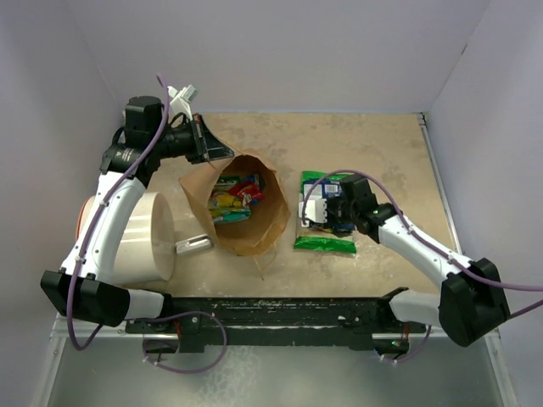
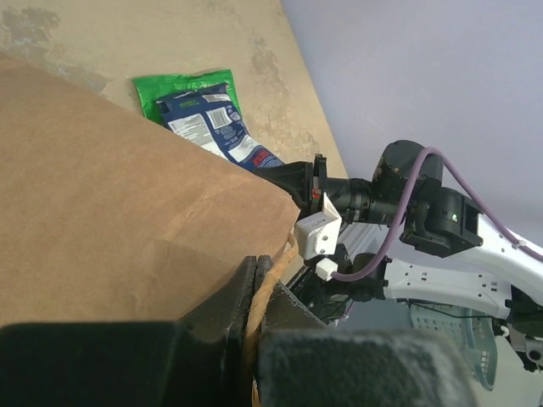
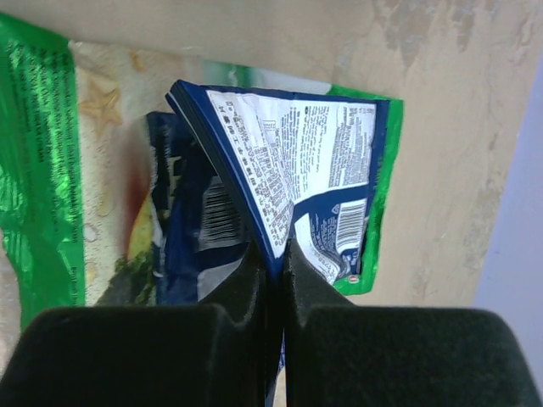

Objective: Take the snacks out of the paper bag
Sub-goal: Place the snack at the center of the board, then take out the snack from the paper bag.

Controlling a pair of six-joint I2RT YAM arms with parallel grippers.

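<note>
Right tool (image 3: 271,254) pinches a blue packet (image 3: 297,161) by its edge, just above the big green packet (image 1: 325,244) flat on the tabletop (image 1: 382,153). Left of them the paper bag (image 1: 254,236) lies open, more packets (image 1: 233,199) inside; the left tool (image 1: 206,146) grips its far rim.

Overhead, wrists apart, right one pinching blue packet (image 3: 288,161)

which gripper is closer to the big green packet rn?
Right. The right gripper is directly over the green packet, pinching a blue packet above it. The left gripper is on the other side of the paper bag, clamped on its rim.
</note>
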